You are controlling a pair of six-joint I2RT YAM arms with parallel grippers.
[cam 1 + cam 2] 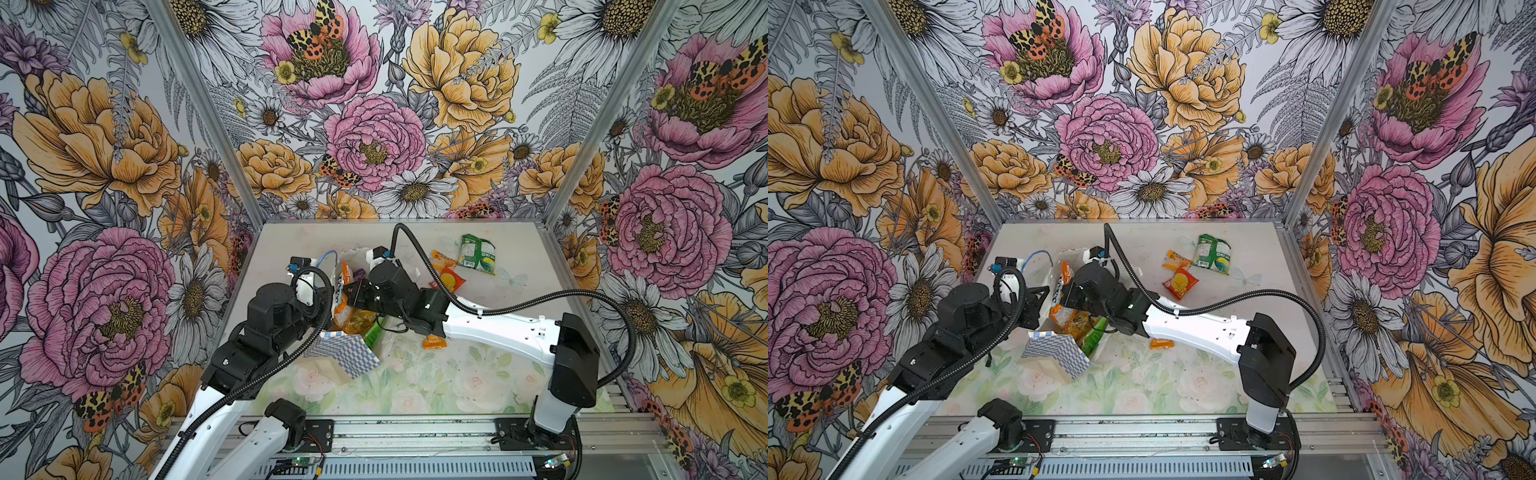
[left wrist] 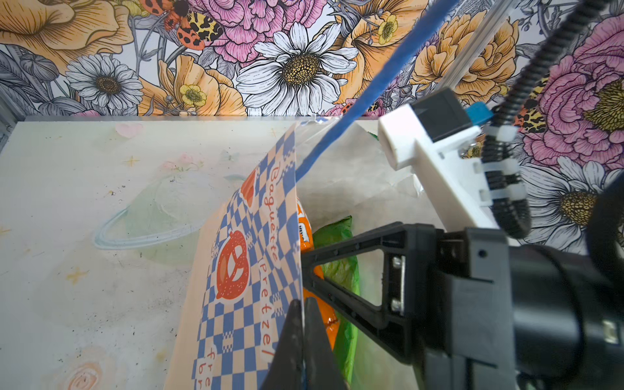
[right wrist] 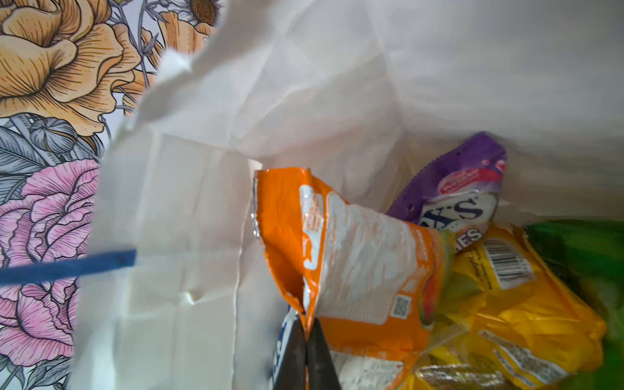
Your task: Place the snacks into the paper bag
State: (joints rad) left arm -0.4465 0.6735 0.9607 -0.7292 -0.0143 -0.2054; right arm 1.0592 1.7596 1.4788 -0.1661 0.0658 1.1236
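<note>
The paper bag, blue-and-white checkered outside and plain white inside, stands upright left of the table's middle with its mouth open. Inside it sit a crumpled big orange packet, a purple Fox's packet, a yellow packet and a green packet. Outside, a second green packet, a small orange sachet and a red-orange packet cluster far right, and another orange sachet lies near the bag.

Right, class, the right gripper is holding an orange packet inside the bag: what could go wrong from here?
1. The right gripper is shut on the orange packet inside the paper bag; withdrawing before opening could drag it out.
2. The left gripper pinches one thin bag wall; it might slip or tear, closing the mouth.
3. A small orange sachet beside the right arm could get swept away.
</note>
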